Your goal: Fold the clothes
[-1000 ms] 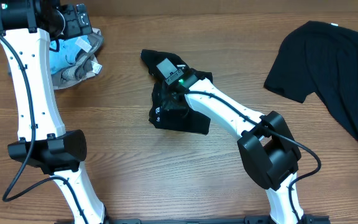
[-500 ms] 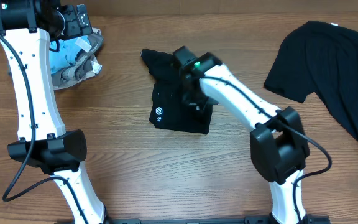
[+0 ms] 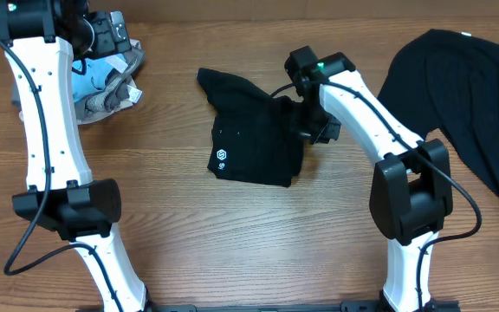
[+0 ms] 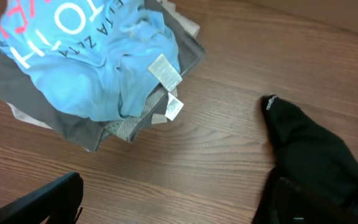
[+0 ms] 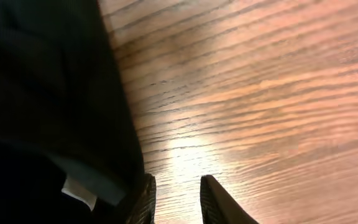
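Your right fingers (image 5: 219,202) sit narrowly apart and empty beside the logo shirt (image 3: 254,147). The left fingers (image 4: 48,200) stand wide open. This fold looks nearly done, so tuck in the stray sleeve (image 3: 210,82) next.

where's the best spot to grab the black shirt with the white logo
Pinch the pointed flap sticking out at the far left corner of the logo shirt. It lies alone on the bare table, a thin layer clear of the folded stack, so come straight down from above, approaching from the left.
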Robot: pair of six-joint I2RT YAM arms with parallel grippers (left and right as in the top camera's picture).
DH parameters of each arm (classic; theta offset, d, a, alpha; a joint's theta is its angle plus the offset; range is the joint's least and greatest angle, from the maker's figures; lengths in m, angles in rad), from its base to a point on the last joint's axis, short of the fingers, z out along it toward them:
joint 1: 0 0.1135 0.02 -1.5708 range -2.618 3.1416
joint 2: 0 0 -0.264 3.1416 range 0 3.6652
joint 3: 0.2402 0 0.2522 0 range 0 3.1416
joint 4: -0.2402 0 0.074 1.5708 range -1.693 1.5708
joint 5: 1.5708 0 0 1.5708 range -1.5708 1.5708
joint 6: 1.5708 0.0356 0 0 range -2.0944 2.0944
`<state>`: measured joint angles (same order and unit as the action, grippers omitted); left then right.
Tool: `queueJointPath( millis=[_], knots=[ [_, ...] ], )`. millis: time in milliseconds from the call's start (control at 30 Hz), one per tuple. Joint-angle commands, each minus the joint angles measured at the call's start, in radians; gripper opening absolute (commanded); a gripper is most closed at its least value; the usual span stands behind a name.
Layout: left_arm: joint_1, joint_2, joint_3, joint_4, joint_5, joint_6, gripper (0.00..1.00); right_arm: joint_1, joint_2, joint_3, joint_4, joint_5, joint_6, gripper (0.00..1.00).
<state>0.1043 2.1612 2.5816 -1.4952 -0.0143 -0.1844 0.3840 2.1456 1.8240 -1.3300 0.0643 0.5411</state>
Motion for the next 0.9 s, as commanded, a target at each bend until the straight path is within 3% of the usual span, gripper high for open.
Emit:
queueJointPath(
  millis=[0,233,467,633,867],
  knots=[
    [-0.012,0.021,-0.028,0.008,0.011,0.013,1.0,0.001,-0.047,0.091,-0.006,-0.034,-0.095,0.31],
    [-0.013,0.022,-0.028,0.015,0.011,0.013,1.0,0.008,-0.051,0.332,0.083,-0.164,-0.318,0.53],
    [-0.013,0.022,-0.028,0.018,0.016,0.032,1.0,0.008,0.0,0.335,0.264,-0.179,-0.522,0.88],
    [-0.013,0.022,-0.028,0.014,0.015,0.032,1.0,0.008,0.118,0.335,0.319,-0.244,-0.665,0.91],
    [-0.013,0.022,-0.028,0.014,0.015,0.034,1.0,0.009,0.24,0.335,0.38,-0.418,-0.707,0.88]
  ],
)
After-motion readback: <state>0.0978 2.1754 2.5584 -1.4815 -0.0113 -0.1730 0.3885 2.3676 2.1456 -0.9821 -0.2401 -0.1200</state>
